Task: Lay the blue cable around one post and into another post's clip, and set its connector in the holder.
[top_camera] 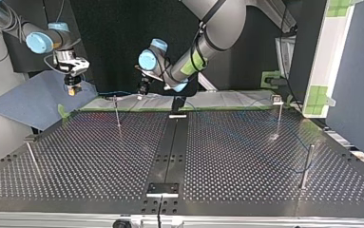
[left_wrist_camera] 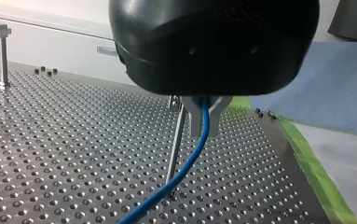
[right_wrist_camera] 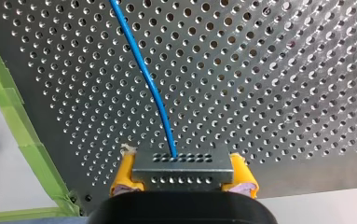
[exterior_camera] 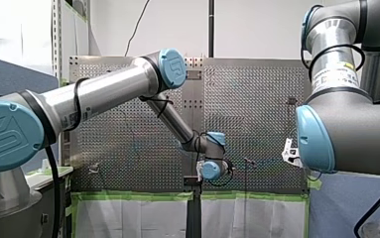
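Note:
In the right wrist view my right gripper [right_wrist_camera: 183, 173] is shut, its yellow pads [right_wrist_camera: 123, 176] clamping a perforated metal connector [right_wrist_camera: 182, 164]. The blue cable [right_wrist_camera: 144, 74] leaves the connector and runs off over the perforated table. My left gripper [left_wrist_camera: 203, 125] is shut on the blue cable [left_wrist_camera: 189, 161] with its metal fingers, just above the table beside a thin post [left_wrist_camera: 175, 144]. At the top view's left my right gripper [top_camera: 73, 88] hangs beyond the table's far edge. My left gripper [top_camera: 144, 89] is near the far edge's middle, with the cable [top_camera: 122, 93] strung between them.
Slim posts stand about the table [top_camera: 99, 156]: one [top_camera: 117, 113] near my left gripper, one with a clip [top_camera: 278, 116] far right, one [top_camera: 307, 166] near right, one [top_camera: 32, 157] near left. A black strip with a white-edged plate [top_camera: 162, 189] runs down the middle. Green tape [right_wrist_camera: 13, 116] lines the far edge.

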### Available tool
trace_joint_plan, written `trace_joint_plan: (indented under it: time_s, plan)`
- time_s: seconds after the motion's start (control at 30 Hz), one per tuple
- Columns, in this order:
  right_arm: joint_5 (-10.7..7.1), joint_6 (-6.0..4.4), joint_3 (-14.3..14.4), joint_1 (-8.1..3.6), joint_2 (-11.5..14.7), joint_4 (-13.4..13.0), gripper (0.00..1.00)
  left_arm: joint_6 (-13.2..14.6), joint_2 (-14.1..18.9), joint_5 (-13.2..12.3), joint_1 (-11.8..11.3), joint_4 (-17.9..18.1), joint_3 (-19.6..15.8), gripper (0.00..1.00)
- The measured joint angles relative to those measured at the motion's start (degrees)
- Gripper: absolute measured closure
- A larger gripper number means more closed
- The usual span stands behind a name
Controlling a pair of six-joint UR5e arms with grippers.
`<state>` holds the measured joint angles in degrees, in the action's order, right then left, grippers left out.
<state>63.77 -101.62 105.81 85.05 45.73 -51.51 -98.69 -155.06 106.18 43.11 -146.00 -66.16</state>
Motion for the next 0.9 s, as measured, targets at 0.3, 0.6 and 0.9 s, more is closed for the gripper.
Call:
trace_joint_plan:
  time_s: [0.3,0.6,0.9]
  plan:
    - [0.07,0.33,-0.82,0.16,-1.94,0.06,1.0,-0.17,0.0,-0.66,-0.08,-0.61,1.05,0.98]
    - [0.29,-0.02,-1.95,-0.12,-2.74,0.29,1.0,-0.26,-0.01,-0.66,-0.62,-1.34,1.9,0.98]
    - [1.14,-1.09,-2.77,-0.94,-2.84,0.43,1.0,-0.5,0.0,-0.65,-1.25,-1.42,1.93,0.98]
